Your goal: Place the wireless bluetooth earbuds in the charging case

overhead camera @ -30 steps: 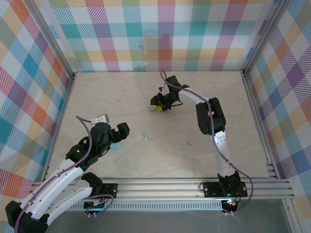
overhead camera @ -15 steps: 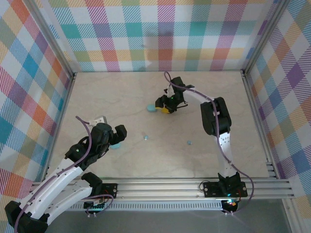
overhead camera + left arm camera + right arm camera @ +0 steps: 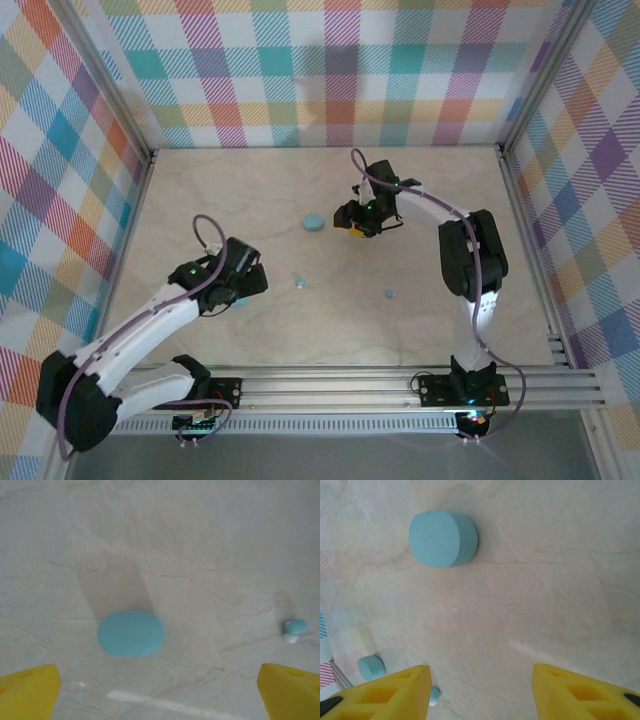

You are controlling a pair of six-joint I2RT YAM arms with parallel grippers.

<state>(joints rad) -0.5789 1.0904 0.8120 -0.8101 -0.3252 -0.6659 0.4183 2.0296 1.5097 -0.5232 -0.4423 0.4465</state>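
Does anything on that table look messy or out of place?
Slightly. One earbud and another earbud lie loose on the table, apart from the far case and the near case, both seemingly shut. Nothing looks broken.

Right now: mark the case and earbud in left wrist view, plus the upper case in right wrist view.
Near case (image 3: 131, 633), left wrist view, centre of its top face.
Earbud (image 3: 296, 626), left wrist view, blue body.
Far case (image 3: 434, 538), right wrist view, flat top face.
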